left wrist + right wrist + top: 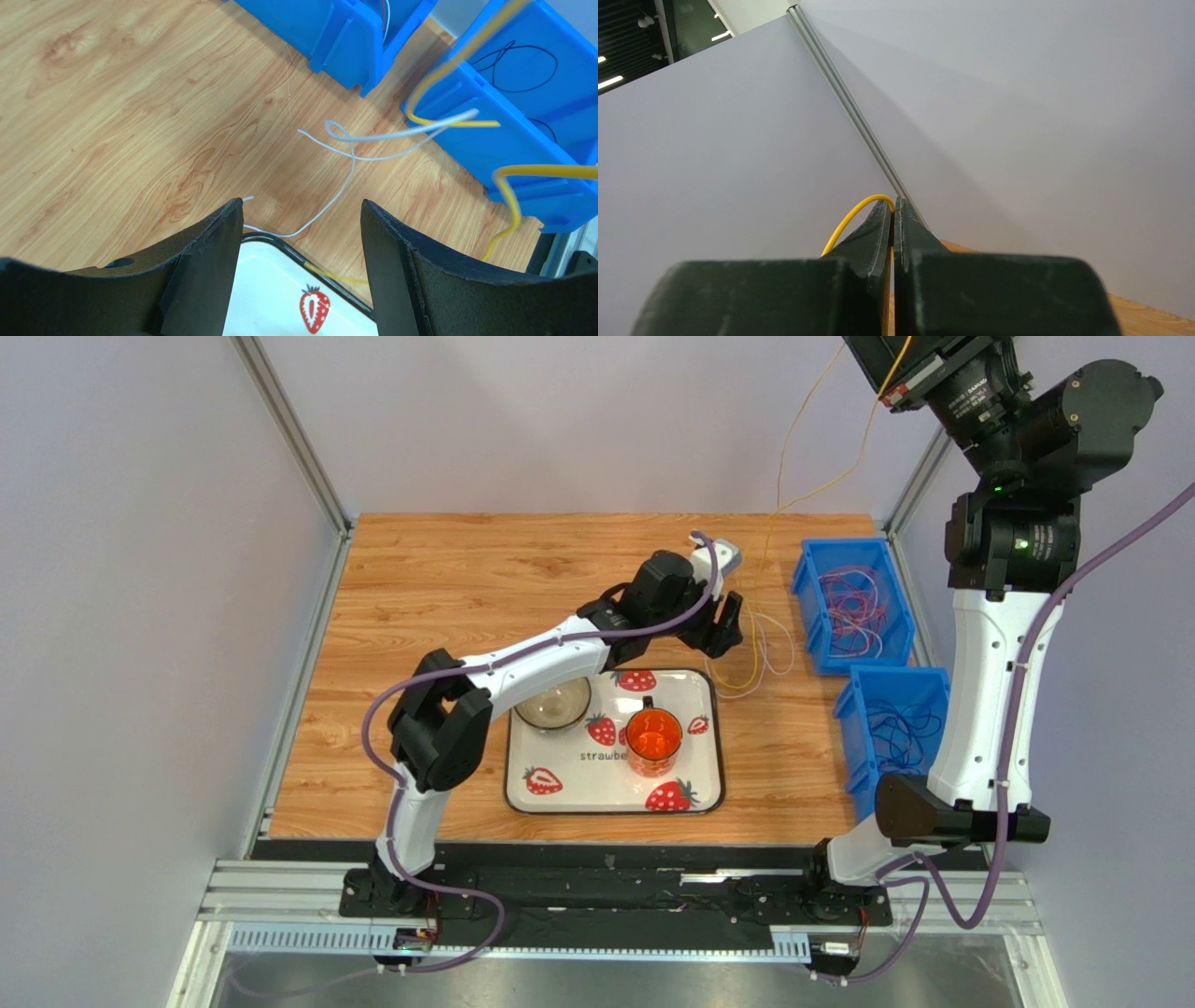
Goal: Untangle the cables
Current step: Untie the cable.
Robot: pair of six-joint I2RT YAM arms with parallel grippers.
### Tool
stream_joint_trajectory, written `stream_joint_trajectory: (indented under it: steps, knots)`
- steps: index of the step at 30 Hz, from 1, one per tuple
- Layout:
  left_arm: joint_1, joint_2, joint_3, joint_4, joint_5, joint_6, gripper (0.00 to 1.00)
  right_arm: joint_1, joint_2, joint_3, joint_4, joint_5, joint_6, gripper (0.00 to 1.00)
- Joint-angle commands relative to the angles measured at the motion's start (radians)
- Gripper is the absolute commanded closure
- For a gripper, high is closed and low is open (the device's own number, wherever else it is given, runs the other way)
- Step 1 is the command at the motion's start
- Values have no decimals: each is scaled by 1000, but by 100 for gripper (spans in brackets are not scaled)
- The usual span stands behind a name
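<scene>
A wood-grain table [463, 602] sits inside pale grey-lilac walls [140, 616] with metal posts at the corners. On it lies a white tray [561, 791] printed with strawberries, carrying a glass bowl [551, 707] and an orange cup [654, 735]. The left arm crosses over the bowl and hides part of its rim.

Two blue bins stand along the right edge. The far bin [809, 595] holds a tangle of reddish-pink and purple cables [852, 609]. The near bin [852, 742] holds darker loops, but the right arm covers part of it and the single strands are too fine to count.

The right gripper [892, 210] is raised high near the back corner and is largely cut off at the top of the overhead view. Its wrist camera shows the two fingers pressed together, with a yellow cable [852, 213] pinched between them just below the tips. From there thin yellow strands hang down to loose loops on the wood between the tray and the far bin. How many strands there are cannot be made out.

The left gripper [300, 210] hovers just past the tray's far right corner with its jaws wide apart and nothing between them. In front of it a whitish strand [403, 131] lies knotted on the table, one end running behind one of the gripper's fingers. Beside it the yellow cable crosses in front of the near bin, and its upper and right-hand ends leave the frame.
</scene>
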Motion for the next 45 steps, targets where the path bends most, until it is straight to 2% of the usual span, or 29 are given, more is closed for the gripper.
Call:
stream_joint_trajectory:
  steps: [1,5,10,19,28,33,39,45]
  knots:
    - [-9,-147,-93,162,-56,-23,29,-6,-10,13,38,-16,30,100]
    - [-9,-231,-149,236,-73,-57,30,-6,-10,4,44,-20,36,100]
    - [-8,-209,-14,158,-54,-36,29,-6,-13,-14,67,-30,62,100]
    - [-8,-63,145,175,-27,-100,27,-6,-27,-25,80,-40,81,100]
    - [-8,132,372,86,-62,-120,30,-22,-43,-16,90,-59,116,100]
    - [10,167,350,40,-79,-124,34,-50,-30,41,101,-72,156,100]
    - [144,166,258,32,-5,-157,41,-137,-39,18,142,-94,222,100]
    - [237,161,279,-46,-8,-97,43,-211,-30,1,208,-117,298,100]
